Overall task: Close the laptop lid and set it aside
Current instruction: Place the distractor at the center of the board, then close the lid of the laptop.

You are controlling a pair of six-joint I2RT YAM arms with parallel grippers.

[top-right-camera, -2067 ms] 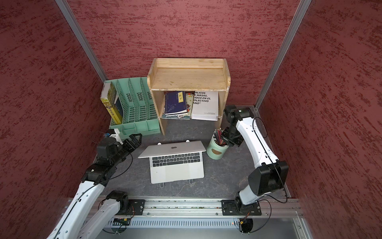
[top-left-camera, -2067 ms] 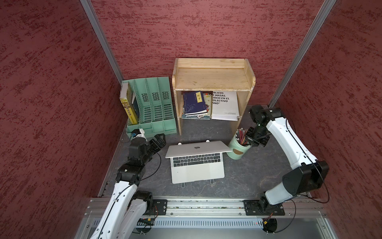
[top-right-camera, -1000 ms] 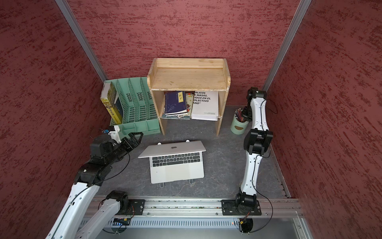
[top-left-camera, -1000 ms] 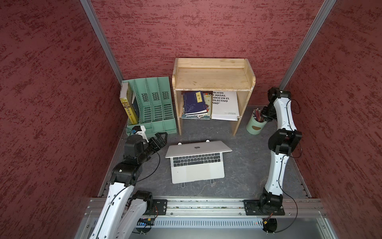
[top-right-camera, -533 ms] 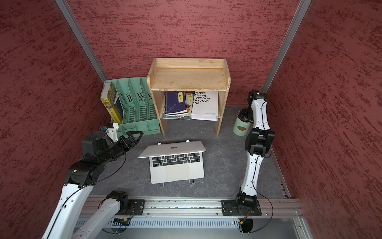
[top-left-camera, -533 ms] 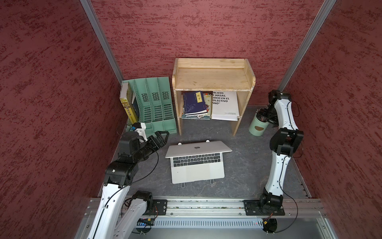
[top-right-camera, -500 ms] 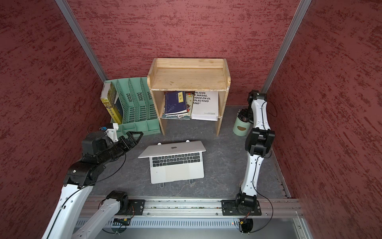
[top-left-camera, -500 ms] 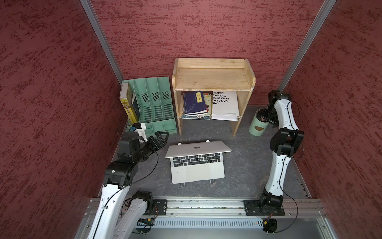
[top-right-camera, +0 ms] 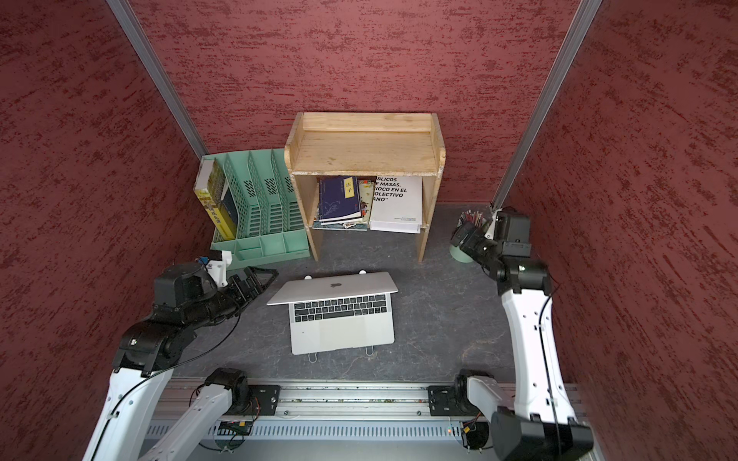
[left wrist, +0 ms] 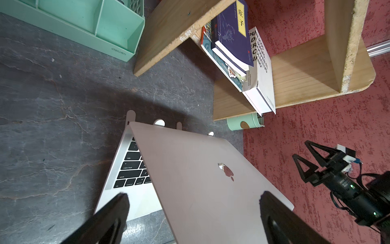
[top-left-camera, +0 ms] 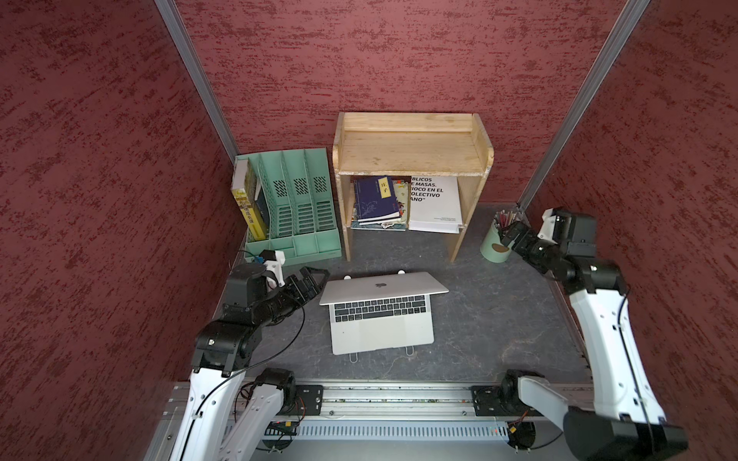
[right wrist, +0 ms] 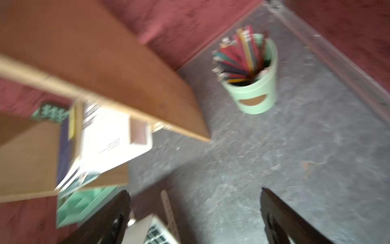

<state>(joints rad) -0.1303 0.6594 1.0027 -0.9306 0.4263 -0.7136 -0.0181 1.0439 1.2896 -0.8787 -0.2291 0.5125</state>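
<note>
I see the dark grey surface (top-left-camera: 479, 327) with a wooden shelf (top-left-camera: 411, 147) at the middle of its back edge. A green file organiser (top-left-camera: 303, 207) stands in the back left corner. The laptop (top-left-camera: 383, 331) sits at the middle of the surface, a little toward the front edge, with its keyboard showing. The laptop lid (top-left-camera: 383, 285) is not shut; it leans low over the keys, apple logo up. A green pencil cup (top-left-camera: 493, 249) stands near the back right corner, beside the shelf's right leg. My left gripper (top-left-camera: 319, 283) is just beside the lid's left corner, spread wide and holding nothing. My right gripper (right wrist: 194, 196) is just beside the cup, spread wide too, with nothing between its fingers (right wrist: 120, 202).
</note>
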